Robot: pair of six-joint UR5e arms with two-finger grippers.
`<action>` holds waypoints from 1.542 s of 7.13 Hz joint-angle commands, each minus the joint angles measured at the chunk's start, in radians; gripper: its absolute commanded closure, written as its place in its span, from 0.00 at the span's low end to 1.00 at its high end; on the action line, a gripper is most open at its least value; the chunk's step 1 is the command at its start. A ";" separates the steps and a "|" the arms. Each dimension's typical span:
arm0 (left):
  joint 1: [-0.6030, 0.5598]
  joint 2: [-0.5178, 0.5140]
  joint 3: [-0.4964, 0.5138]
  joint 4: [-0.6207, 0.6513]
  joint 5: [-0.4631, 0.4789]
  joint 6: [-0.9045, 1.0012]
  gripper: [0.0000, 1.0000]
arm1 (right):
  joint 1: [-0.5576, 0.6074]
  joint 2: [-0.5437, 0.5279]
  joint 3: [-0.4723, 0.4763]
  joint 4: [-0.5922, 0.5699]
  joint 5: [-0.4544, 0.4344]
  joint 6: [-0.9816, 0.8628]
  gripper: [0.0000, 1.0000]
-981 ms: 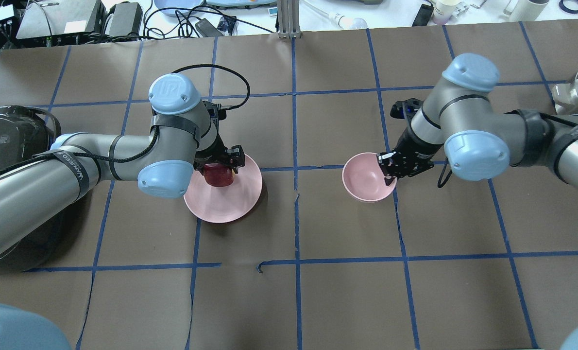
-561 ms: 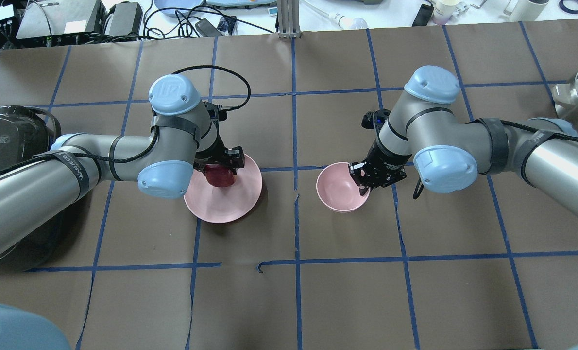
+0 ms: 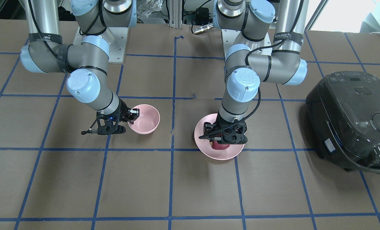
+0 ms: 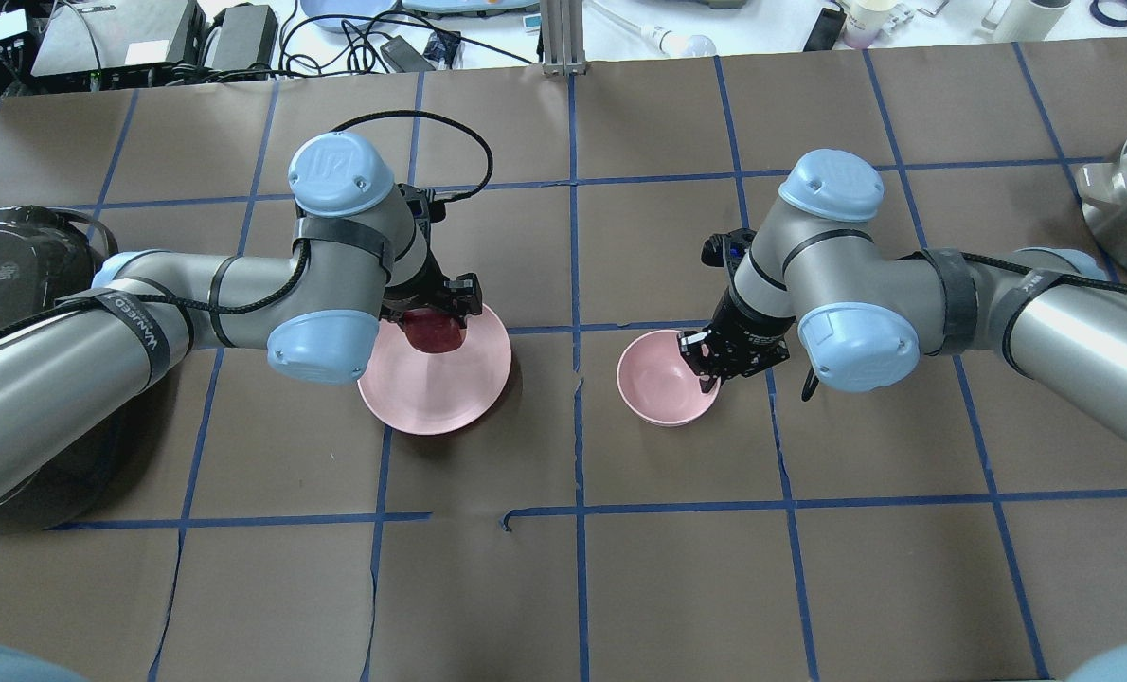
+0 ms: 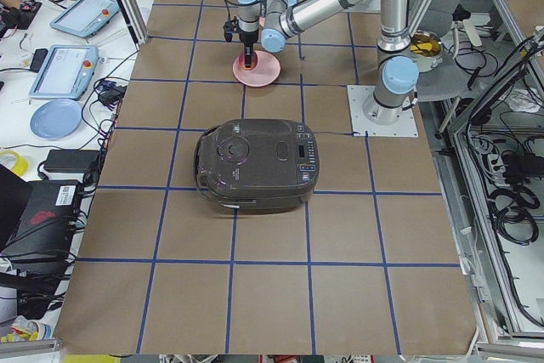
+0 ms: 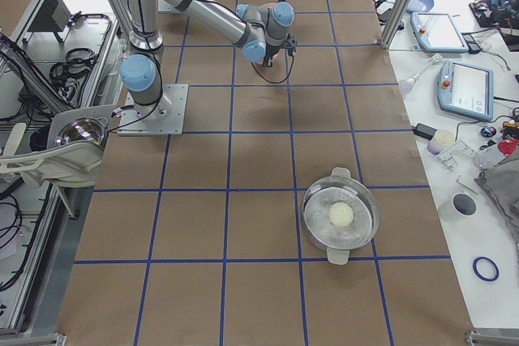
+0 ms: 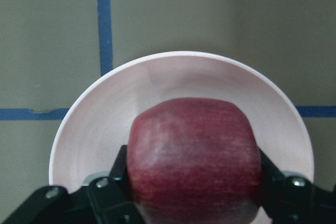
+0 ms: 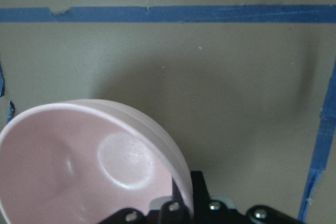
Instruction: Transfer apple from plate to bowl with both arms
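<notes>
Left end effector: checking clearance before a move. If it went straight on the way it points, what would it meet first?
Probably the plate: the left end effector, shut on the apple, points down at it. Height above it is unclear.

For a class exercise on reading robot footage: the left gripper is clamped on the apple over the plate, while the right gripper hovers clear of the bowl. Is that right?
Not quite. The right gripper does not hover clear of the bowl: it is shut on the bowl's rim, as the right wrist-mounted view shows. The left gripper is indeed clamped on the apple over the plate.
</notes>
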 commanded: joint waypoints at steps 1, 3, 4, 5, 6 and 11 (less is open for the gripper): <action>-0.066 0.001 0.042 -0.045 0.004 -0.081 0.92 | -0.003 0.002 0.013 -0.002 -0.003 0.000 0.28; -0.088 -0.005 0.083 -0.058 -0.011 -0.184 0.92 | -0.012 -0.015 -0.005 0.015 -0.005 0.015 0.00; -0.129 -0.005 0.106 -0.064 -0.021 -0.248 0.92 | -0.023 -0.044 -0.036 0.029 -0.008 0.017 0.00; -0.163 -0.015 0.112 -0.063 -0.041 -0.344 0.92 | -0.041 -0.082 -0.109 0.128 -0.063 0.015 0.00; -0.192 -0.011 0.119 -0.064 -0.072 -0.380 0.92 | -0.067 -0.107 -0.218 0.252 -0.120 0.003 0.00; -0.365 -0.052 0.209 -0.126 -0.059 -0.568 0.93 | -0.218 -0.146 -0.495 0.529 -0.160 0.009 0.00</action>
